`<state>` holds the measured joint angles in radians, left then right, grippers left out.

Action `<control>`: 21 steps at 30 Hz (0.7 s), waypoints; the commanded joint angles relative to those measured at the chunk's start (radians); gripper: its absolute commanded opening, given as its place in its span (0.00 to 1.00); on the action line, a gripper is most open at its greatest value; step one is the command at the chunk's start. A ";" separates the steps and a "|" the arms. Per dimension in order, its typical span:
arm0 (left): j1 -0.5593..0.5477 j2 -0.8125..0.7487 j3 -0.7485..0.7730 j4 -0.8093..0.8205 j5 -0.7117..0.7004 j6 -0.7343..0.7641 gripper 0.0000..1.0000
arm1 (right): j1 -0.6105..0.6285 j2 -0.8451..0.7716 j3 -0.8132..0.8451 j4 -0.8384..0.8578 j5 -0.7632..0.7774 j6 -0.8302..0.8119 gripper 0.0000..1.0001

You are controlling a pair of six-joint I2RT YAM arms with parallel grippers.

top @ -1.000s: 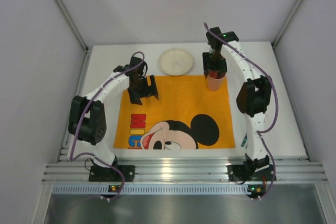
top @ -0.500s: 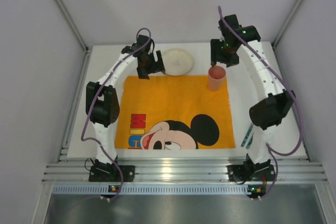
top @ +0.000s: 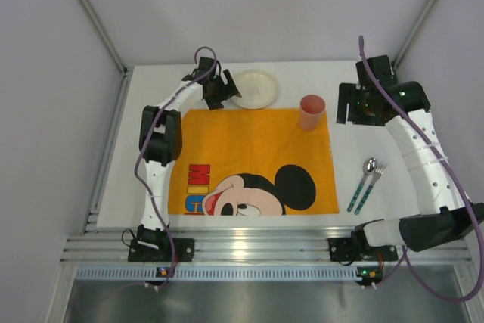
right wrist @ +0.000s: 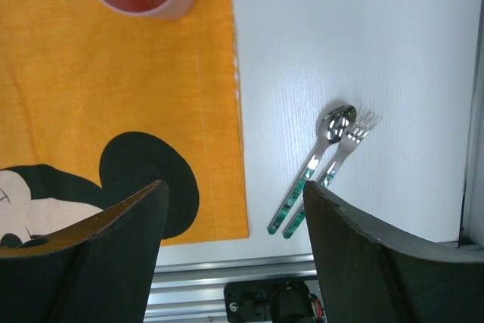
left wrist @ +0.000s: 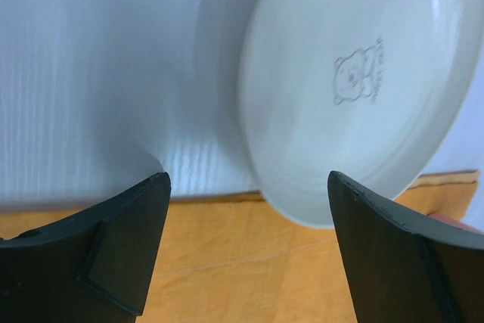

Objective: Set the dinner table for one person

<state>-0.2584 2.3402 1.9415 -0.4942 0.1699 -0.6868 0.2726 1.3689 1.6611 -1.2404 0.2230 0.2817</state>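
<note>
Top external view: the dinner table (top: 404, 179), a plain white top, is seen filling the floor of a white-walled enclosure, with an orange Mickey Mouse placemat (top: 249, 141) spread across its middle. A white plate (top: 255, 89) is set on the bare table at the far side, its near rim reaching the placemat's far edge. A pink cup (top: 311, 112) is stood upright on the placemat's far right corner, close to both edges. A spoon (top: 363, 183) and a fork (top: 372, 185) are laid side by side on the white surface to the right of the placemat, handles toward the near edge and slanted slightly left; a narrow strip of table is left between them and the cloth, and a wider band of open table runs from them to the right edge. A wide margin of table is seen along the placemat's left side. The left gripper (top: 218, 93) is held low at the plate's left rim, its fingers (left wrist: 128, 247) spread apart with nothing between them, the plate lying just ahead over the cloth's far edge. The right gripper (top: 354, 107) is raised over the far right of the table, to the right of the cup and apart from it, its jaws likewise parted and empty, with the cutlery seen below it in the right wrist view.
</note>
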 commanded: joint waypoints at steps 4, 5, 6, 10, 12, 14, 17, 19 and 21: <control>-0.001 0.079 0.091 0.175 0.049 -0.091 0.88 | -0.033 -0.114 -0.130 0.032 0.021 0.001 0.73; -0.001 0.099 0.099 0.177 0.052 -0.098 0.87 | -0.033 -0.129 -0.145 0.033 0.024 0.002 0.73; -0.001 0.111 0.112 0.178 0.056 -0.112 0.86 | -0.035 -0.133 -0.159 0.035 0.022 0.001 0.73; 0.001 0.148 0.123 0.186 0.083 -0.140 0.63 | -0.041 -0.131 -0.202 0.044 0.019 0.001 0.73; -0.001 0.154 0.116 0.190 0.095 -0.148 0.28 | -0.047 -0.122 -0.205 0.050 0.024 0.001 0.73; 0.002 0.140 0.109 0.184 0.091 -0.151 0.03 | -0.061 -0.111 -0.204 0.052 0.027 0.004 0.73; 0.016 0.075 0.070 0.238 0.121 -0.172 0.00 | -0.090 -0.102 -0.198 0.055 0.009 0.002 0.73; 0.033 0.038 0.060 0.284 0.166 -0.180 0.00 | -0.105 -0.109 -0.213 0.065 -0.002 0.010 0.73; 0.050 -0.024 0.056 0.315 0.200 -0.177 0.00 | -0.128 -0.125 -0.236 0.087 -0.011 0.022 0.73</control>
<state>-0.2436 2.4680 2.0014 -0.2939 0.2958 -0.8444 0.1757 1.2652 1.4441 -1.2156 0.2214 0.2855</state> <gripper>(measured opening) 0.041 0.730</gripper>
